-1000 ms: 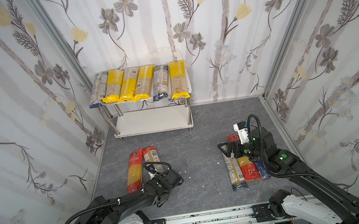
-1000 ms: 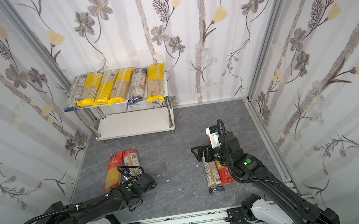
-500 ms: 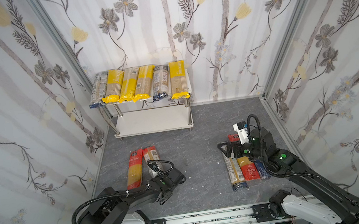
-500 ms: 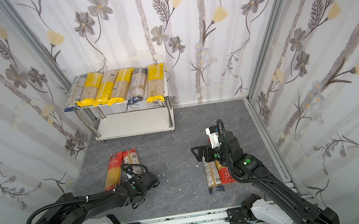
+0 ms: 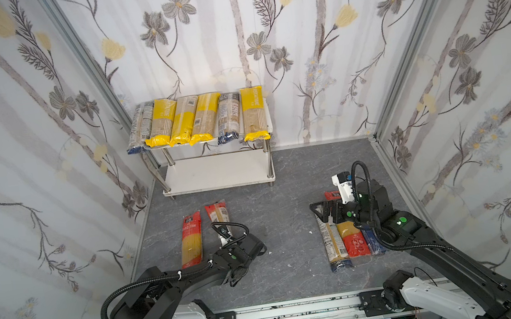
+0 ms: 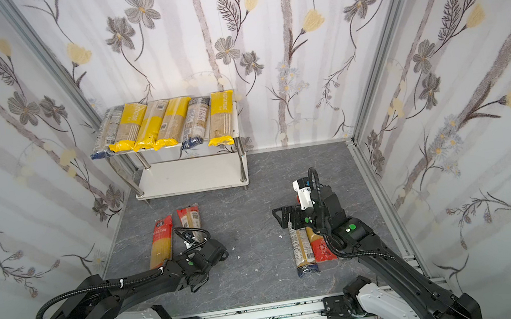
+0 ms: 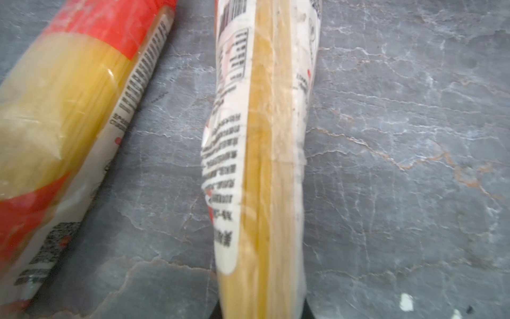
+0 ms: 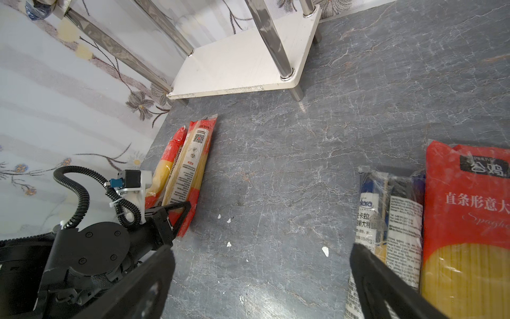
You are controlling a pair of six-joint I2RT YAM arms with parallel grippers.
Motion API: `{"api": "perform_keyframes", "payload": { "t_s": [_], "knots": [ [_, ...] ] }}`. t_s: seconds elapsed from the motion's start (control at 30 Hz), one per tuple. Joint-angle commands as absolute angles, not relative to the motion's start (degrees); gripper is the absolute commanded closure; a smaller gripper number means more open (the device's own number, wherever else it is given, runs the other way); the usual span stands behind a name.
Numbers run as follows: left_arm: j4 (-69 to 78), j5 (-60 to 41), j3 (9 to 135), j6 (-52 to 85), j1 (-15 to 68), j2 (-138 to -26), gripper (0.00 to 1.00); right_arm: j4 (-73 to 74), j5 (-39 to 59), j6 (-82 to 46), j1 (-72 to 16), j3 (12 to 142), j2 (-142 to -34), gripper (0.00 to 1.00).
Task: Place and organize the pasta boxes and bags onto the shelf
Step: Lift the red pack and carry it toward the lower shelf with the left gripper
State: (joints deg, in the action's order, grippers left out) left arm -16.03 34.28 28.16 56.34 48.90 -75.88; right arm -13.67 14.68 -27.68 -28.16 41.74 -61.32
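On the grey floor at the left lie two red-ended spaghetti bags. My left gripper is shut on the near end of the right-hand bag, squeezing it on edge between the jaws. The other red bag lies beside it, untouched. On the right, my right gripper stands wide open and holds nothing. It is just above the far ends of a blue-ended bag, a red bag and a dark blue pack. The shelf carries several packs on its top tier.
The shelf's lower board is bare. Flowered walls close in the left, back and right sides. A metal rail runs along the front edge. Small white crumbs dot the floor between the arms.
My left gripper has closed from wide open onto the right-hand red-ended bag, and the arm has edged forward a little. The right arm has not moved.
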Motion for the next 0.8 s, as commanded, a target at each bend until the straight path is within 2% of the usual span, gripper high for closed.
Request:
{"api": "perform_keyframes", "payload": {
  "t_s": [0.0, 0.43, 0.77],
  "knots": [
    [-16.0, 34.4, 29.7, 52.2, 48.9, -75.2, 1.00, -13.6, 15.3, -26.7, -28.0, 42.7, -61.8, 0.00],
    [-16.5, 39.9, 37.1, 40.5, 46.7, -76.4, 1.00, -14.6, 16.5, -24.9, -26.2, 45.8, -63.6, 0.00],
    [-15.0, 44.6, 39.0, 30.1, 41.2, -70.1, 1.00, -15.6, 18.3, -23.0, -24.4, 47.8, -65.5, 0.00]
  ]
}}
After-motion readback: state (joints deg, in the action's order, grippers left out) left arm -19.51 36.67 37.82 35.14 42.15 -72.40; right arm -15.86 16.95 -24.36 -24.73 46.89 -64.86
